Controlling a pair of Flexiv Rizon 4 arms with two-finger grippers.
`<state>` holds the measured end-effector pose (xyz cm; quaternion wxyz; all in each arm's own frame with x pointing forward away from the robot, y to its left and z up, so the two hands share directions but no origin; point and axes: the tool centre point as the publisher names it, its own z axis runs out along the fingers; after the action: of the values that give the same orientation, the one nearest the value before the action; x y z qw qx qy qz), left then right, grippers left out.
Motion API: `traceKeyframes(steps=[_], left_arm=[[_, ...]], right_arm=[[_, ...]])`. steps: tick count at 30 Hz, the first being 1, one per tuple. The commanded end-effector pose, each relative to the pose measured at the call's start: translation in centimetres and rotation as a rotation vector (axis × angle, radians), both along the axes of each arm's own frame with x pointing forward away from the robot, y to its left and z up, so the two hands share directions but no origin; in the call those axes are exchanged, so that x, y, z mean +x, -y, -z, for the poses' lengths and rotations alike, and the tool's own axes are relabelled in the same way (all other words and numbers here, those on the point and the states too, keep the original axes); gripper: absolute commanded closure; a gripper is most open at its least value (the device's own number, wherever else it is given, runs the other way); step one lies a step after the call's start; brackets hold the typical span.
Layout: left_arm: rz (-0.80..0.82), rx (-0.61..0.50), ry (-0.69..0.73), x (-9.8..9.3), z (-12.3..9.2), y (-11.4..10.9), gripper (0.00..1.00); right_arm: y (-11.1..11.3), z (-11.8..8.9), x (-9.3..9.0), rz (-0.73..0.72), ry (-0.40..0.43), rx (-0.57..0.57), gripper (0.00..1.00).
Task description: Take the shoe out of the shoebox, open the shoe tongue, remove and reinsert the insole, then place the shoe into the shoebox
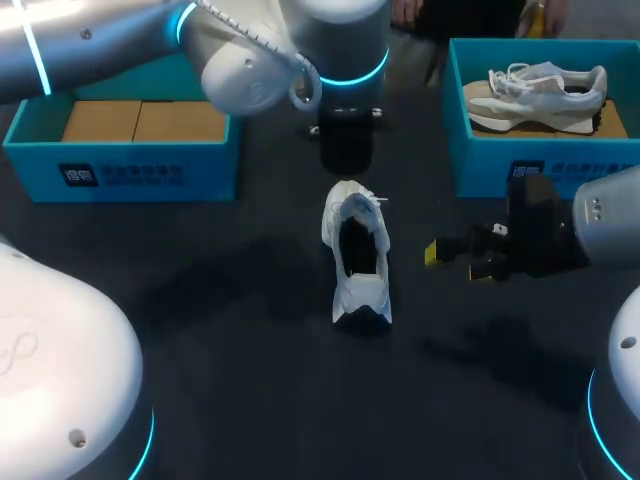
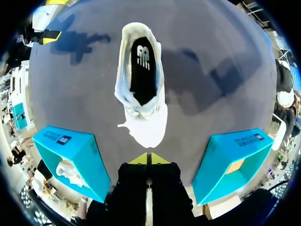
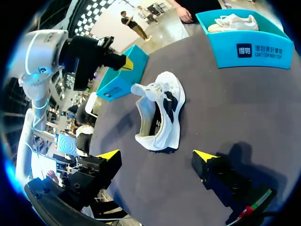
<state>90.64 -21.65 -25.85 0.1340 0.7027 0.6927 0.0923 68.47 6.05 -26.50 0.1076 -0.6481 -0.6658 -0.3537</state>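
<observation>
Hidden or unclear:
- From the head view, the left gripper (image 2: 149, 159) is a dark block under its wrist, just past the toe of the white shoe (image 1: 356, 252). Its tips cannot be seen there.
- The left wrist view shows them: fingers (image 2: 140, 159) pressed together, yellow tip against yellow tip, gripping nothing.
- From overhead the shoe's mouth is only a dark hollow. The left wrist view shows a black insole (image 2: 142, 70) lying inside it.
- The right shoebox (image 1: 480, 160) is cut off at the frame edge. Its wall covers the lower part of the second shoe (image 1: 540, 95) lying in it.
- The tongue (image 3: 140, 89) seems to stand up at the front of the shoe's mouth. How far back it is pulled cannot be told.

Shoe:
- It stands on its sole on the dark tabletop (image 1: 230, 330), outside both boxes.
- Its long axis runs away from the robot, with the heel nearest the robot and the toe and laces at the far end.
- No finger touches it.

Around the shoe:
- The right gripper (image 3: 156, 157) hangs to the shoe's right, level with its middle and clear of it. Its fingers (image 3: 110, 154) are spread wide and hold nothing.
- The left shoebox (image 1: 120, 175) sits beyond the shoe and well to its left, showing a bare cardboard floor.
- The right shoebox sits beyond the shoe to its right.
</observation>
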Motion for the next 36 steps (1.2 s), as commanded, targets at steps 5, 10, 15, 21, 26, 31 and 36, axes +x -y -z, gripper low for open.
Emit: traceKeyframes(steps=[5,10,15,21,26,31,36], left_arm=[[0.02,0.003,-0.077,0.1,0.7,-0.1,0.42],[0.02,0.007,-0.094,0.4,1.0,0.1,0.37],[0.02,-0.011,-0.126,0.2,2.1,0.7,0.4],[0.037,0.002,-0.168,-0.7,4.1,1.5,0.58],[0.042,0.011,-0.187,-1.6,4.7,1.2,0.52],[0.041,0.003,-0.199,-2.0,4.7,0.9,0.6],[0.046,-0.012,-0.203,-2.3,4.4,0.9,0.72]], right_arm=[[0.0,0.0,-0.2,0.002,0.002,0.0,0.0],[0.0,0.0,-0.2,0.002,0.002,0.0,0.0],[0.0,0.0,-0.2,0.002,0.002,0.0,0.0],[0.0,0.0,-0.2,0.002,0.002,0.0,0.0],[0.0,0.0,-0.2,0.002,0.002,0.0,0.0],[0.0,0.0,-0.2,0.002,0.002,0.0,0.0],[0.0,0.0,-0.2,0.002,0.002,0.0,0.0]])
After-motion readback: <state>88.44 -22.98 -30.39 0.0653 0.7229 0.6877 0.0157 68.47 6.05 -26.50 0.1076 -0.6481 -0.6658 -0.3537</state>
